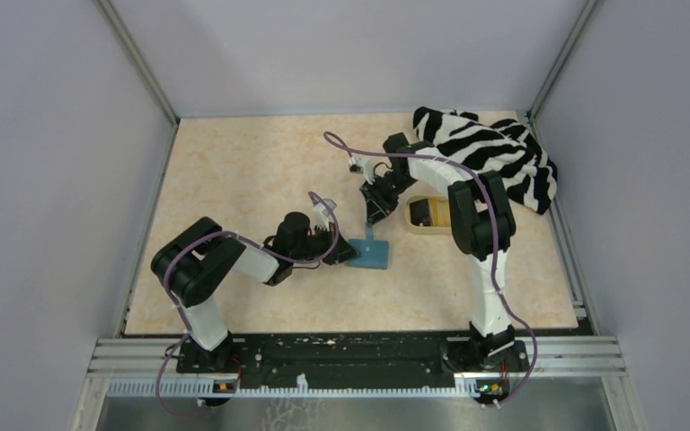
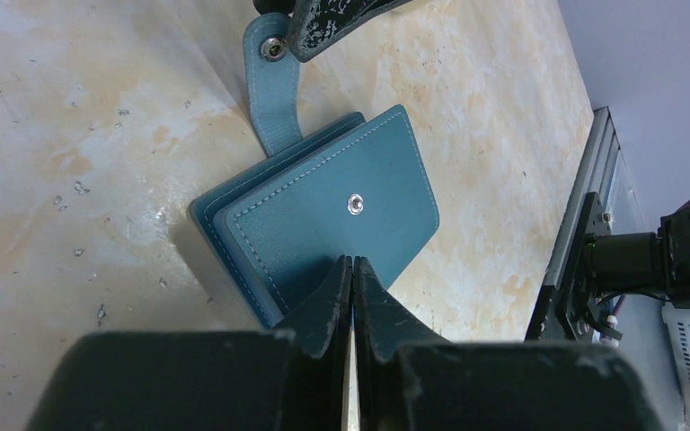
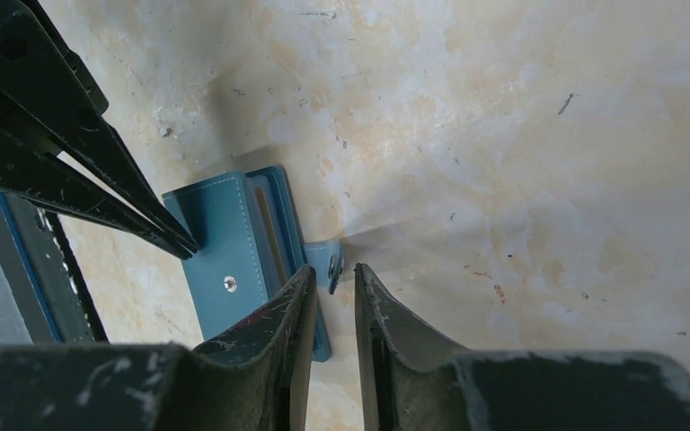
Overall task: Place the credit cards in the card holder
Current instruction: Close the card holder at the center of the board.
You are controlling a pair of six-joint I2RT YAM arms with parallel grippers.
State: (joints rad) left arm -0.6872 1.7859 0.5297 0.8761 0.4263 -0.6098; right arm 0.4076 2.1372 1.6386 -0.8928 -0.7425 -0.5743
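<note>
The small teal-blue stitched folding card holder (image 2: 323,215) is lying flat near the middle of the mottled beige table (image 1: 252,180). It is folded closed, but its strap is unsnapped.

The left gripper (image 2: 352,269) is reaching in from the 9 o'clock side in the top view. Its two black fingers are pressing together with no gap, and their tips are sitting on the edge of the cover. I judge that it is pinning the case so it is not sliding, rather than pinching a flap.

The narrow teal snap strap (image 2: 274,99) is stretching from the card holder toward 12 o'clock. The right gripper (image 3: 334,269) is hanging over the end of it, jaws narrowly parted with the tab between them. I cannot tell whether they are biting the tab yet. The likely aim is to fold the strap over the cover and snap it shut while the other arm is anchoring the case.

Some black and yellow things (image 1: 420,212) are lying in the tan oval tray (image 1: 431,228), at about 2 o'clock from the card holder and apart from it. A zebra-striped cloth (image 1: 485,148) is lying bunched beyond the tray, toward 1 o'clock.
</note>
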